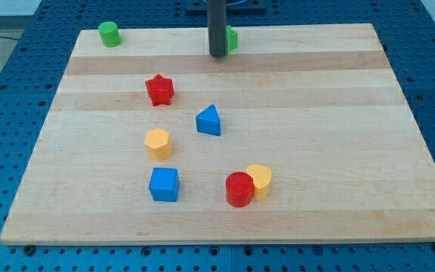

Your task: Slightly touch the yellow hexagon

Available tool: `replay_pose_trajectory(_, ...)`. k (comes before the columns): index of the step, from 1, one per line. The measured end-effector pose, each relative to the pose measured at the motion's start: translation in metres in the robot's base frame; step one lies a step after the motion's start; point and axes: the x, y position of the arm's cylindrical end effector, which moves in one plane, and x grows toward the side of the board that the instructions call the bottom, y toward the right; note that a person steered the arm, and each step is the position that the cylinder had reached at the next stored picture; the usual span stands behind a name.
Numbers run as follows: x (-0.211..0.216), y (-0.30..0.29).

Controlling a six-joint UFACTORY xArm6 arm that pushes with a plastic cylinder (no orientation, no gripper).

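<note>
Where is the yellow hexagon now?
The yellow hexagon sits left of the board's centre, just above the blue cube and below the red star.

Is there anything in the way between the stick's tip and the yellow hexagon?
No. In the camera view, the red star sits left of the line from my tip at the view's top down to the yellow hexagon; the line crosses bare wood.

my tip (217,55) sits up near the view's top touching a green block (232,38) just to its right, with the yellow hexagon (158,143) well below-left, past the red star (159,89) and blue triangle (209,121).
</note>
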Motion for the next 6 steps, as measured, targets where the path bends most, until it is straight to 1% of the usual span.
replay_pose_trajectory(1, 0.023, 0.0)
replay_pose_trajectory(2, 0.023, -0.017)
replay_pose_trajectory(3, 0.025, -0.06)
replay_pose_trajectory(4, 0.041, -0.136)
replay_pose_trajectory(5, 0.067, -0.216)
replay_pose_trajectory(6, 0.128, -0.24)
